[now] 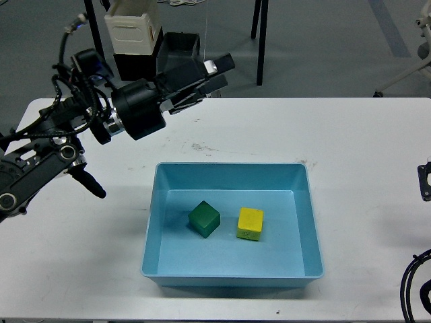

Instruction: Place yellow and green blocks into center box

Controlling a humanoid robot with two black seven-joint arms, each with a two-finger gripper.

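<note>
The green block [204, 219] and the yellow block [250, 223] lie side by side on the floor of the light blue box [302, 202] at the table's centre, apart from each other. My left gripper [217, 74] is raised well above the table behind the box's far left corner. Its fingers point right, stand apart and hold nothing. A small dark part of my right arm [425, 181] shows at the right edge; its fingers cannot be made out.
The white table [350, 134] surrounds the box. My left arm's thick links and cables [60, 141] hang over the table's left side. Black cables [414, 289] show at the bottom right corner. Bins and table legs stand on the floor behind.
</note>
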